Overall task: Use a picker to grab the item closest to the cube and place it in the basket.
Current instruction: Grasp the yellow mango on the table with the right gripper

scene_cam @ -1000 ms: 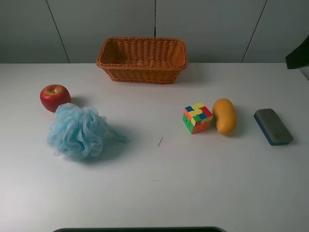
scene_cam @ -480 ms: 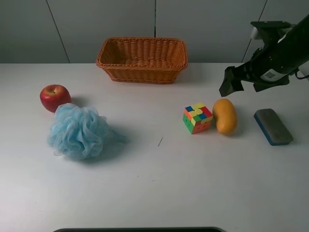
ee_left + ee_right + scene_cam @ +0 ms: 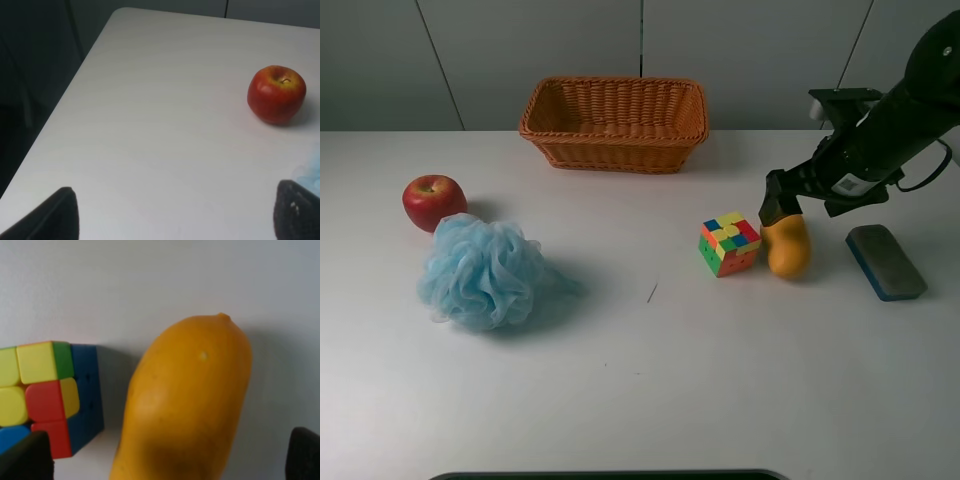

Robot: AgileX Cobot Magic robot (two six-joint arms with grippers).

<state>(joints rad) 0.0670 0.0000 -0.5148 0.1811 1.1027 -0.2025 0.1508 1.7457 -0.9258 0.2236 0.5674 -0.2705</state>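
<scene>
Right pincer [image 3: 781, 207] wide open, empty, over far end of mango [image 3: 788, 248]; mango lies on worktop [image 3: 650, 380] just beside cube [image 3: 729, 243]. Should drop lower, centre across mango's width, keep the inner finger off the cube, close, then lift to basket [image 3: 610, 152]

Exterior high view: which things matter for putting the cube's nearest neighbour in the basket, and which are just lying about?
In the job: multicoloured puzzle cube, orange-yellow mango beside it, brown woven basket, right claw.
Lying about: red apple, light blue mesh bath pouf, grey-and-blue board eraser.
</scene>
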